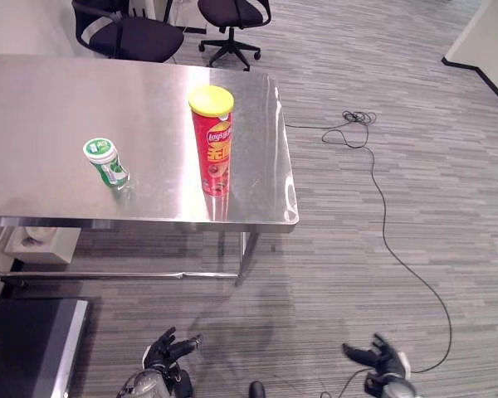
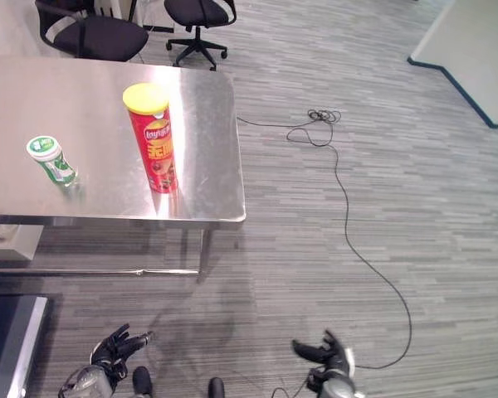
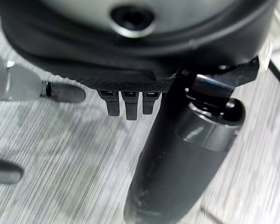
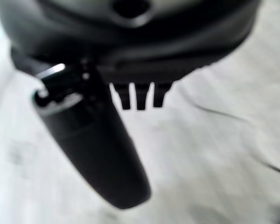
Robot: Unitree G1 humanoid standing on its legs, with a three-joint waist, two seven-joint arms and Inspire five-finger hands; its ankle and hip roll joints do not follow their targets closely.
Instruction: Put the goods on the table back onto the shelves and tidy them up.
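A tall red chip can [image 1: 213,153] with a yellow lid stands upright near the right end of the steel table [image 1: 50,108]. To its left stands a small white and green bottle [image 1: 107,162], upright too. Both hands hang low over the carpet, well short of the table. My left hand [image 1: 168,352] shows at the bottom left with relaxed, spread fingers and holds nothing. My right hand [image 1: 378,358] shows at the bottom right, open and empty as well. In the left wrist view the thumb [image 3: 177,163] and fingers [image 3: 127,103] stick out straight over the floor.
Two dark office chairs [image 1: 133,33] stand behind the table. A black cable [image 1: 382,215] runs across the grey carpet to the right of the table. A dark flat object [image 1: 25,344] lies on the floor at the lower left. A white wall base [image 1: 481,50] sits far right.
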